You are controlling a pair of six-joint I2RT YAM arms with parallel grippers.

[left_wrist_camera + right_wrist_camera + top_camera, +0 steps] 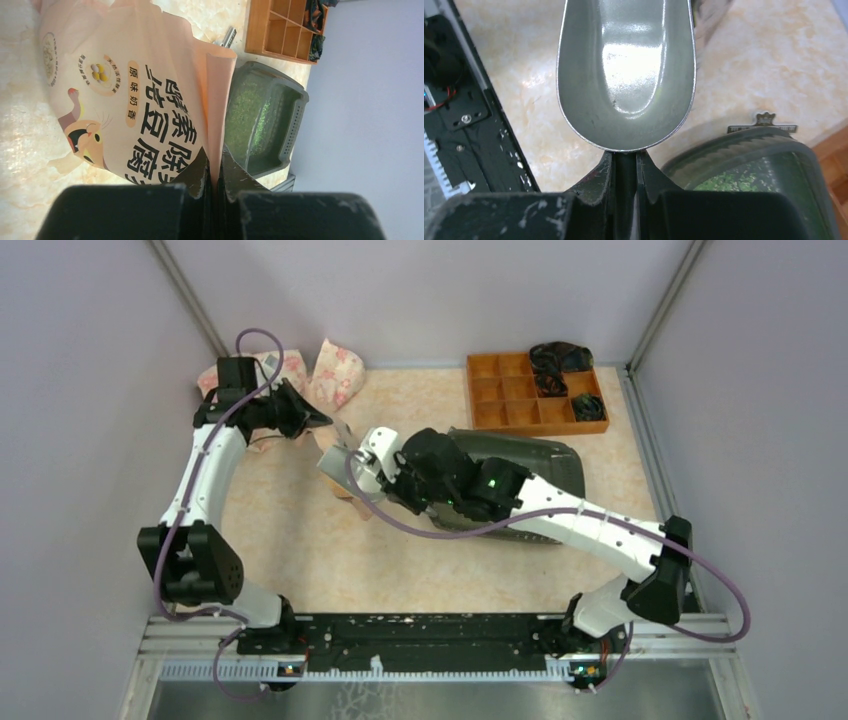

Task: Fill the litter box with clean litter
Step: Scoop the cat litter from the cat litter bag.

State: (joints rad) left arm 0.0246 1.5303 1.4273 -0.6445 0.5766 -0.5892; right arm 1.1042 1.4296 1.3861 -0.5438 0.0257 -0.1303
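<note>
Litter box (pixel 548 454) sat on the marbled table (pixel 300 540), right of centre and just in front of the orange organiser tray (pixel 535 392). The right arm crossed over much of it in the top view. Inside it, the clean litter (pixel 246 120) lay as a thin green spread over the floor. This showed from the left wrist and again at the box's near corner in the right wrist view.

The left gripper (pixel 216 172) had its 2 fingers pressed almost together on a folded edge of the peach bag (pixel 125 95). The bag's printed face filled the left of that view, with the box beyond it.

The right gripper (pixel 625 167) was clamped tight on the handle of the metal scoop (pixel 626 70). The scoop's bowl showed only bare, shiny metal and hung over the table, just beside the box's rounded corner.
</note>
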